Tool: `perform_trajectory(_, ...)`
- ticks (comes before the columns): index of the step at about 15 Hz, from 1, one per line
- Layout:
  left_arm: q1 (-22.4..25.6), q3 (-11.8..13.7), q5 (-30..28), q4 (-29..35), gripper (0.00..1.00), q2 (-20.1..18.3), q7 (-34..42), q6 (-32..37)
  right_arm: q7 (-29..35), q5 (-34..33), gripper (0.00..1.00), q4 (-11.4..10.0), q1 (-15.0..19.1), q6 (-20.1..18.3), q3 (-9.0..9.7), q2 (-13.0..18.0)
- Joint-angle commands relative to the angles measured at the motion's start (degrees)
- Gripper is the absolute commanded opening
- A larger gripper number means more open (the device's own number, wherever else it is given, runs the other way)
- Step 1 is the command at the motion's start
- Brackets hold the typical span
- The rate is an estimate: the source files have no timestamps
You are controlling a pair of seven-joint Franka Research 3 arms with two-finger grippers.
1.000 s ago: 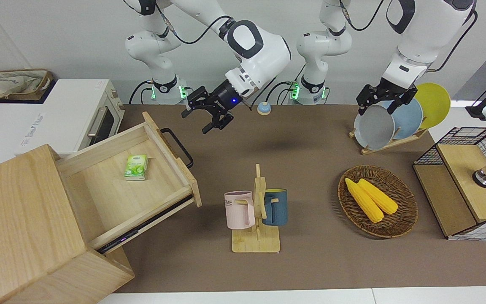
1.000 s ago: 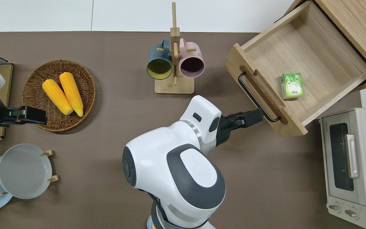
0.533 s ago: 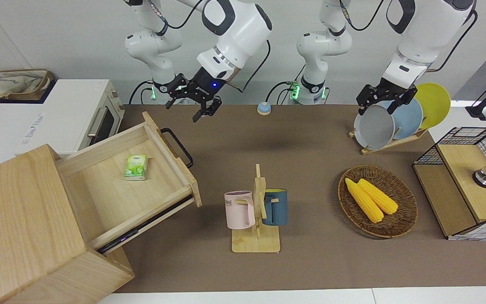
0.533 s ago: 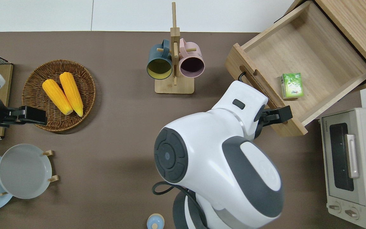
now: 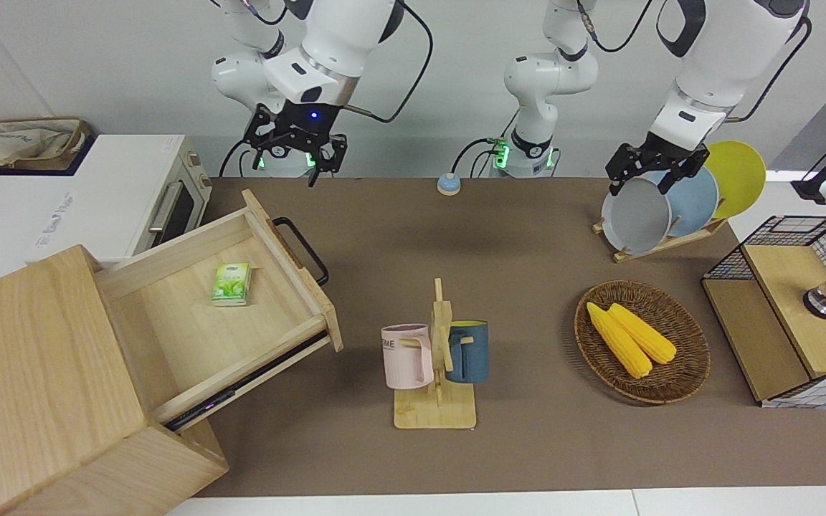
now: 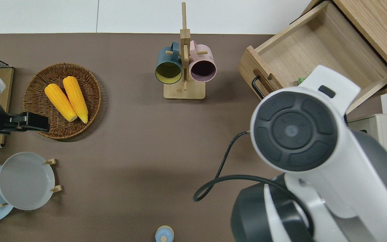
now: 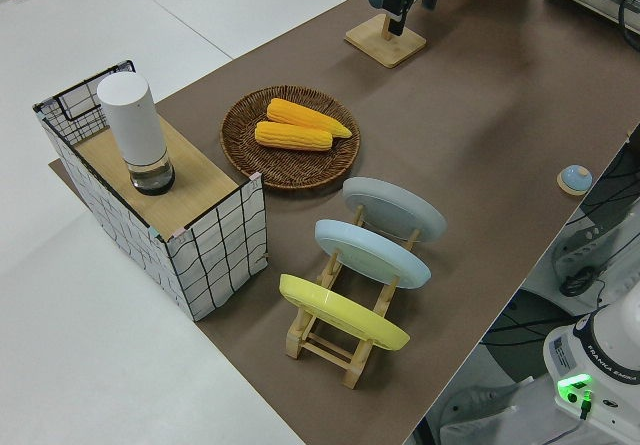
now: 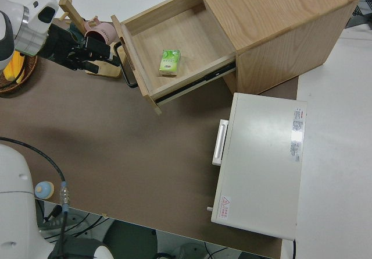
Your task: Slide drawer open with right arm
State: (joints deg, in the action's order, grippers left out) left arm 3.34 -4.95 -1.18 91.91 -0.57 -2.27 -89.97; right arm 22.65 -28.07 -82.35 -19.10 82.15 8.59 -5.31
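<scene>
The light-wood drawer (image 5: 241, 315) stands pulled far out of the big pale wooden box (image 5: 33, 373). Its black bar handle (image 5: 302, 251) is free. A small green pack (image 5: 231, 284) lies inside. My right gripper (image 5: 297, 159), blue light at the wrist, hangs open and empty high up close to its arm's base, well clear of the handle. In the overhead view the arm's own body hides it and covers part of the drawer (image 6: 307, 50). The right side view shows the open drawer (image 8: 174, 32) and the handle (image 8: 125, 67). My left arm is parked, its gripper (image 5: 644, 172) open.
A white toaster oven (image 5: 126, 201) stands beside the box, nearer to the robots. A mug rack (image 5: 436, 358) with two mugs stands mid-table. A wicker basket (image 5: 678, 380) with corn, a plate rack (image 5: 664, 208) and a wire-grid box (image 5: 786, 315) are toward the left arm's end.
My right gripper has pulled away from the drawer's handle, risen and swung back toward its arm's base. The drawer has stayed open in the same place. The left arm has not moved.
</scene>
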Motion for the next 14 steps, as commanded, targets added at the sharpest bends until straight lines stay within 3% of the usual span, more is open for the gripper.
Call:
perform_trajectory(1,-0.26,0.29,0.65,0.28,1.00,-0.57,0.42,0.76,-3.84,8.10,0.983,-0.09,4.16,1.43,-2.35,2.06)
perform_trajectory(6,-0.35,0.29,0.65,0.28,1.00,-0.57,0.42,0.76,-10.77,19.35,0.985,-0.26,8.02,1.61,-7.53,3.38)
perform_trajectory(10,-0.26,0.29,0.65,0.28,1.00,-0.57,0.42,0.76,-14.91,22.09,0.985,-0.70,11.01,1.70,-9.21,3.38)
perform_trajectory(14,-0.26,0.29,0.65,0.28,1.00,-0.57,0.42,0.67,-15.44,23.93,0.985,-2.89,12.07,2.66,-10.70,4.08)
